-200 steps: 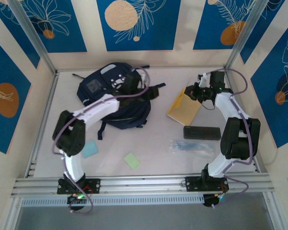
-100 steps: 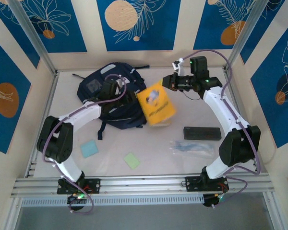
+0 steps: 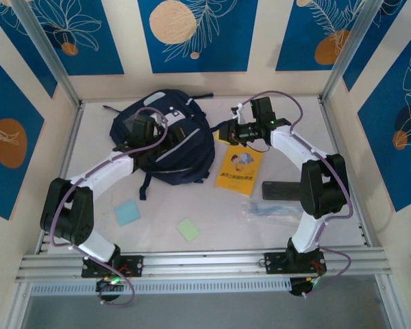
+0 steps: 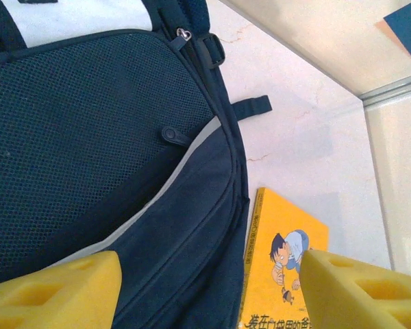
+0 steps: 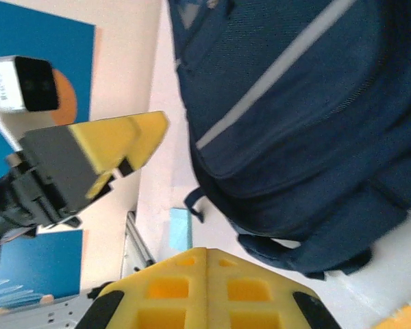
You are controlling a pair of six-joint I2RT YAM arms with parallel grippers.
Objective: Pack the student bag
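We find the bag [image 3: 166,147] lying front-up on the bench [image 3: 212,226], far side, left of centre. The left fingers [image 4: 55,291] hover over its mesh panel, spread and empty, in our judgement poised to open or steady it. The right fingers [image 5: 192,291] are nearly closed. The left wrist view shows a yellow book [image 4: 281,281] just beside the bag's flank. The right wrist view adds a blue note [image 5: 181,229] beyond.

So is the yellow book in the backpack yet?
Out. The yellow book lies flat on the table, right beside the backpack.
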